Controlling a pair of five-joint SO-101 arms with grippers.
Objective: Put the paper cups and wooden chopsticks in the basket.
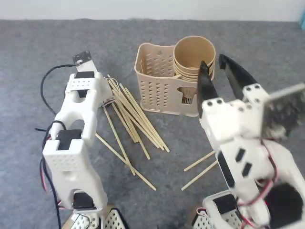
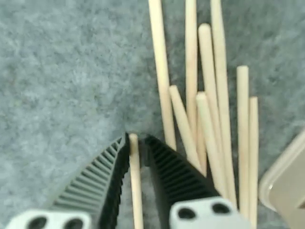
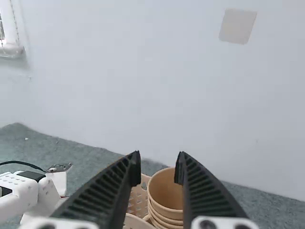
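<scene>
**A:** Where do we stand on the chopsticks?

**B:** We have the left gripper (image 2: 136, 141) down at the pile (image 1: 136, 117), on the side of the basket (image 1: 152, 81) away from the cups (image 1: 193, 50). Its jaws are pinched in on one stick (image 2: 135, 183).

**A:** Which way does that stick lie?

**B:** Lengthwise. It runs along the fingers and back toward the wrist, not across them. We think that is what the next move turns on: a stick held along the jaws may slide out when lifted.

**A:** And the basket?

**B:** Just beside the pile. From the held stick it sits on the far side of the other sticks, and its open half is the half nearer them. We judge it a short carry for the left arm.

**A:** What about the right arm?

**B:** We see the right gripper (image 3: 157, 156) raised beside the basket on the cup side, jaws apart and holding nothing. The cups are stacked inside the basket already.

**A:** Anything left for it?

**B:** Two strays (image 1: 200, 167) lie in front of the basket, near the right arm's base and well apart from the pile. We would give those to the right arm.
</scene>
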